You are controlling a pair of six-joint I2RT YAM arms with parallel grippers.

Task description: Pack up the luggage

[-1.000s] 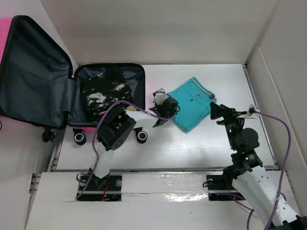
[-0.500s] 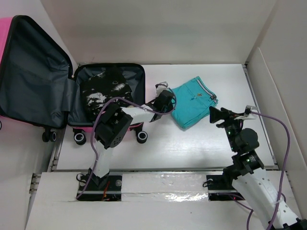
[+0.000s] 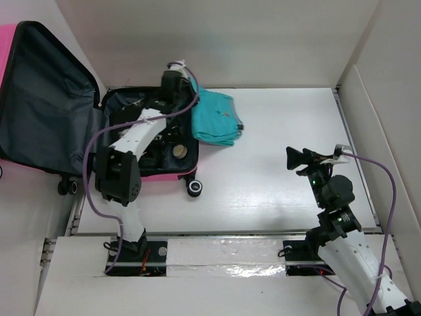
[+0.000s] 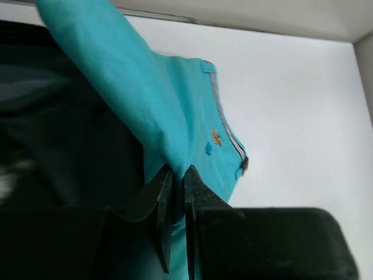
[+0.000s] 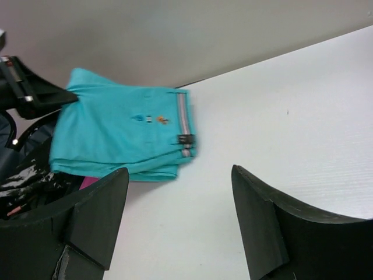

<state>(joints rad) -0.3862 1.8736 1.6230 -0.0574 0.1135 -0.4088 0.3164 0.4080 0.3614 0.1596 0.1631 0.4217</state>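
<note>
Black left claw (image 4: 173, 175) clamps the teal garment (image 4: 169, 105) by its fold; soft and light, it probably droops and is best held there. Beneath, the rigid pink luggage (image 3: 46, 99) lies open at the worktop (image 3: 276, 197)'s left end; right claw (image 5: 178, 186) gapes, empty.

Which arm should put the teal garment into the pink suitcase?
Left. The left tool is shut on the teal garment at the luggage edge; the right tool hangs open, far across the table.

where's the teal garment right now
Top view, left of centre: the teal garment hangs pinched in the left pincer, at the right rim of the open luggage.
</note>
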